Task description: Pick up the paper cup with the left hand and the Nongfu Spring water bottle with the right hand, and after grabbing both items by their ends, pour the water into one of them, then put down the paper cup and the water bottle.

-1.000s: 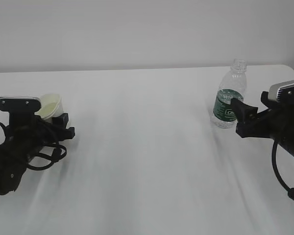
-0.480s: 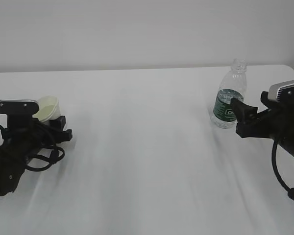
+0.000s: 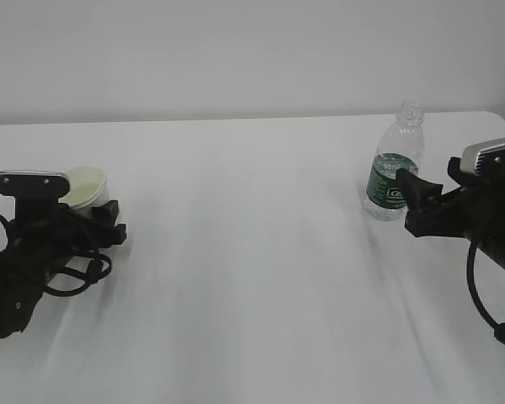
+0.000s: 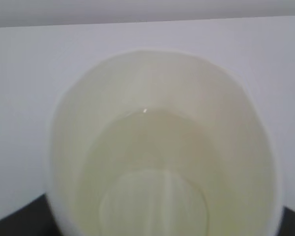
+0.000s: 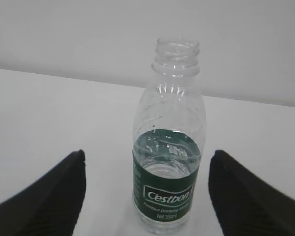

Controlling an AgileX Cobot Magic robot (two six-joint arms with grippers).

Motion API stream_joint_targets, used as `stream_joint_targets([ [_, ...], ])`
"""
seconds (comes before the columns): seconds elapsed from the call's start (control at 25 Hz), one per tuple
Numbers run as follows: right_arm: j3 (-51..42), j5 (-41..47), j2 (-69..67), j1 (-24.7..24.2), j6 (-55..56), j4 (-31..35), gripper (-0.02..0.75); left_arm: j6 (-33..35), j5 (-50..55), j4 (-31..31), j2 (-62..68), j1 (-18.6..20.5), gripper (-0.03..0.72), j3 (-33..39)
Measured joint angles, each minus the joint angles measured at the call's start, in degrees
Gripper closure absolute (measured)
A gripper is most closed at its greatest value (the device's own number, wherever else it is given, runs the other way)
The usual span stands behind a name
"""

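Ribbed clear bottle (image 5: 168,147) w/ green label between wide right gripper (image 5: 145,194); tapered paper cup (image 4: 162,147), left gripper (image 3: 109,220) state unclear.

The paper cup (image 3: 87,187) stands far left on the table (image 3: 252,252), the bottle (image 3: 394,164) far right.

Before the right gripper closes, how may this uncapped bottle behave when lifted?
The water bottle looks thin and ribbed, so it may dent under squeeze. It has no cap and water sits around label height, so tilting could spill. Partly filled, probably light and easy to tip.
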State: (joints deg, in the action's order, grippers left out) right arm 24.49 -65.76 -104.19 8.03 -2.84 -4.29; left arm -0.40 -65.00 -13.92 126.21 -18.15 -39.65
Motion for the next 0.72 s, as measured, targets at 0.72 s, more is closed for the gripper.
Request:
stream_joint_targets([
  [0.72, 0.0, 0.0, 0.0, 0.0, 0.0, 0.0, 0.148, 0.4, -0.5, 2.0, -1.3, 0.0, 0.105, -0.1],
])
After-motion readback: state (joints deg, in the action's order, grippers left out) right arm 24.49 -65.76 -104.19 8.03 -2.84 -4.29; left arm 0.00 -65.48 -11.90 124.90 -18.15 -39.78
